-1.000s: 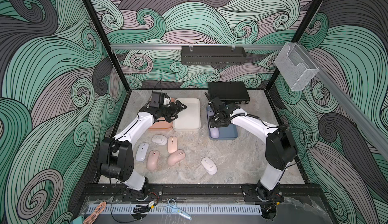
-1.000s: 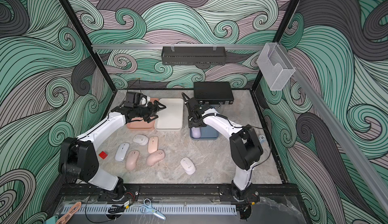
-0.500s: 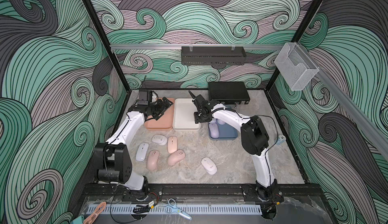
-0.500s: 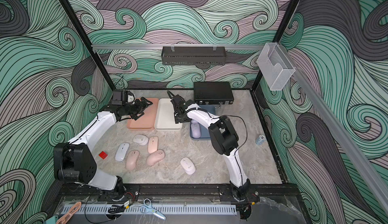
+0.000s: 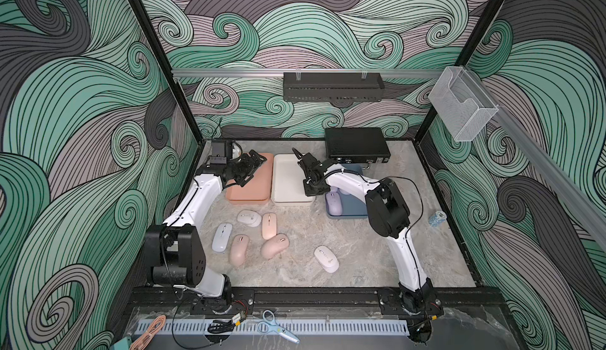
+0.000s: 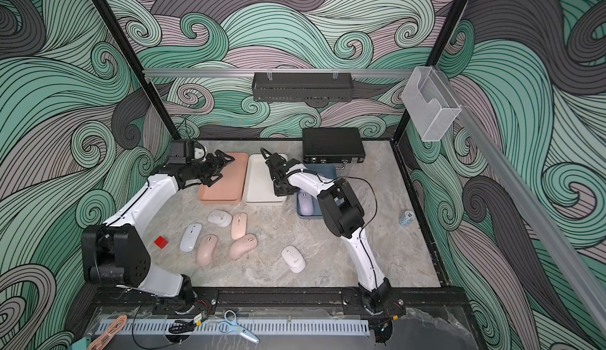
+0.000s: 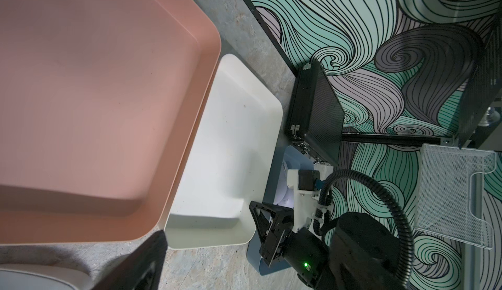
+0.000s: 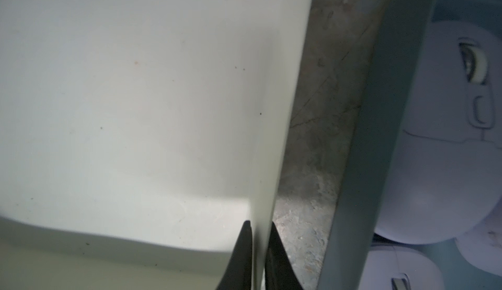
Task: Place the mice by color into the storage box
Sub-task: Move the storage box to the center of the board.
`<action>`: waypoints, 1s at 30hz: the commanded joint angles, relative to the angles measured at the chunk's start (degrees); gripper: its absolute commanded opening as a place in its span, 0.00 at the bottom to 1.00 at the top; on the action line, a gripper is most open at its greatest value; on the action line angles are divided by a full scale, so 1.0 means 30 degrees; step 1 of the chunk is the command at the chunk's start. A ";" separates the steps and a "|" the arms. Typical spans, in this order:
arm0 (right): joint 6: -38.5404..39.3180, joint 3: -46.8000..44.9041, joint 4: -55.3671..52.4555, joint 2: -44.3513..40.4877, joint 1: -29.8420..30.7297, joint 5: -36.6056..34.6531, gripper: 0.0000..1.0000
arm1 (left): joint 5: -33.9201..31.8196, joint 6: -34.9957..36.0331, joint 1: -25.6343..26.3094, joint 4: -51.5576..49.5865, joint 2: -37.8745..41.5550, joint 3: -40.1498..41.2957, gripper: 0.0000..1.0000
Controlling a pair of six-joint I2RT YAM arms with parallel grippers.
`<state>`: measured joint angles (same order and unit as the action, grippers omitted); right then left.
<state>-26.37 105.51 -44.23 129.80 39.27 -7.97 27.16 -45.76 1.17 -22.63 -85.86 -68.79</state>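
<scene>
The storage box is three shallow trays side by side: pink [image 5: 249, 181], white [image 5: 288, 181] and blue [image 5: 347, 212]. My right gripper [image 5: 310, 191] is shut on the white tray's right wall [image 8: 267, 139], near its front corner. My left gripper [image 5: 252, 169] hangs open over the pink tray [image 7: 95, 98], holding nothing. A lavender mouse [image 5: 333, 203] lies in the blue tray, and the right wrist view shows three there [image 8: 445, 152] [image 8: 402, 269]. Loose on the table are three pink mice [image 5: 269, 225] [image 5: 239, 249] [image 5: 274, 245], two whitish ones [image 5: 250, 218] [image 5: 326, 258] and a pale lavender one [image 5: 222, 237].
A black case [image 5: 356, 144] lies behind the blue tray. A small patterned can [image 5: 437, 218] stands near the right wall and a red cube [image 6: 160, 242] lies by the left arm's base. Scissors [image 5: 275, 327] and cables rest on the front rail.
My right arm swung left from above the blue tray to the white tray's right wall, and its jaws shut on that wall. My left gripper drew back left over the pink tray, staying open.
</scene>
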 commanded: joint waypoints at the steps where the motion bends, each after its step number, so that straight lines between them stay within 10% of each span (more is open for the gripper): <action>1: 0.0031 -0.0864 0.0382 -0.1108 -0.0022 -0.0510 0.11 | 0.0520 -0.0242 -0.0185 0.0336 0.0467 -0.0140 0.92; 30: -0.1534 -0.8875 0.1670 -0.6042 0.1735 -0.1475 0.18 | 0.0653 -0.0526 -0.0009 0.0916 0.0361 0.0241 0.92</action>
<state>-29.39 79.61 -38.28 113.62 44.31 -10.68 28.77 -47.22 1.06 -20.71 -85.86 -68.36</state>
